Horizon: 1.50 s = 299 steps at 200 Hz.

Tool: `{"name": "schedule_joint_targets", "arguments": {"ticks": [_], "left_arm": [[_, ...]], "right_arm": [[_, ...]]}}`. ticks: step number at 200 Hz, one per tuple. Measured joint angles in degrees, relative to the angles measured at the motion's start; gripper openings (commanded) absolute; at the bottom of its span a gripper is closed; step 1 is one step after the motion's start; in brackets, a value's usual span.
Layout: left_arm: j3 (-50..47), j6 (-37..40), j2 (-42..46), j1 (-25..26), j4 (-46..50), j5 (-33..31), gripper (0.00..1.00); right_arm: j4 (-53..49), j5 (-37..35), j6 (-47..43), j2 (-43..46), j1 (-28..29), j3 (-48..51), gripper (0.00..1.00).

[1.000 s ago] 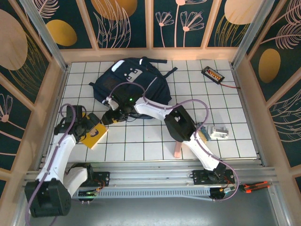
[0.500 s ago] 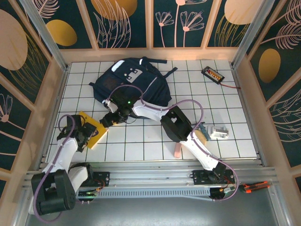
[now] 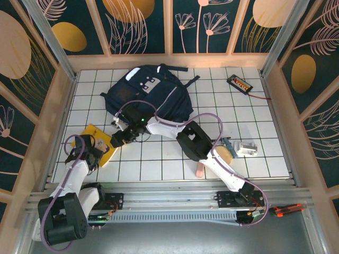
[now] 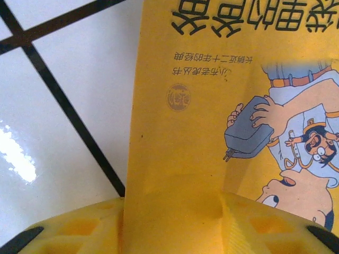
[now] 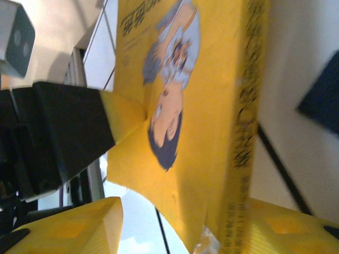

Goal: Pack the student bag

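2 arms converge on 1 yellow book (image 3: pixel 96 136) at the left centre of the overhead frame, and the packing appears to have got no further than that. The student bag (image 3: pixel 151 95) lies flat on the white tiled tabletop (image 3: pixel 238 114) in the upper middle of that frame, front pocket up. It is apart from the book, which sits below and to its left. Whether its main opening is unzipped I cannot tell, and nothing is seen going into it. The left end effector (image 3: pixel 99 152) is at the book's lower edge. The right wrist view shows 1 of its fingers (image 5: pixel 126 114) touching the cartoon cover and the other hidden behind the book, so I cannot tell whether it has clamped. The right end effector (image 3: pixel 117 139) comes in from the book's right side with its jaws apart. They straddle a corner of the book by the spine, with bare tile showing between 1 finger (image 5: pixel 69 227) and the cover. By my reading the job is near its start: the book has to be secured, carried across to the bag and slid inside. At the right of the overhead frame a small clear packet (image 3: pixel 247 148) and a brush-like item (image 3: pixel 226 148) lie loose, and a black device (image 3: pixel 239 83) sits at the upper right. Whether these belong in the bag I cannot say.
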<state>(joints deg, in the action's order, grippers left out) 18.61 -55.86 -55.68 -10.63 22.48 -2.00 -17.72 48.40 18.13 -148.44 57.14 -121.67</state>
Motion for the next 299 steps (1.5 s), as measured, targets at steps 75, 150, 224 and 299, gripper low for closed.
{"name": "schedule_joint_targets", "arguments": {"ticks": [75, 150, 224, 299], "left_arm": [[-3.34, -1.25, 2.34, -0.31, -7.34, 1.29, 0.5], [-6.38, -2.99, 7.41, -0.42, -9.4, 1.9, 0.44], [-6.23, -2.95, 6.01, -0.63, -9.92, 1.79, 0.4], [-7.06, -2.99, 5.77, -0.7, -11.74, 1.66, 0.34]], "right_arm": [[1.31, -6.14, 2.23, 1.38, 1.66, 4.7, 0.0], [14.97, -13.25, 9.4, 10.6, -2.54, 18.91, 0.61], [2.82, -11.61, 7.15, 0.0, -3.72, -2.29, 0.76], [2.23, -3.19, 7.37, -2.16, -3.13, -4.26, 0.63]]}}
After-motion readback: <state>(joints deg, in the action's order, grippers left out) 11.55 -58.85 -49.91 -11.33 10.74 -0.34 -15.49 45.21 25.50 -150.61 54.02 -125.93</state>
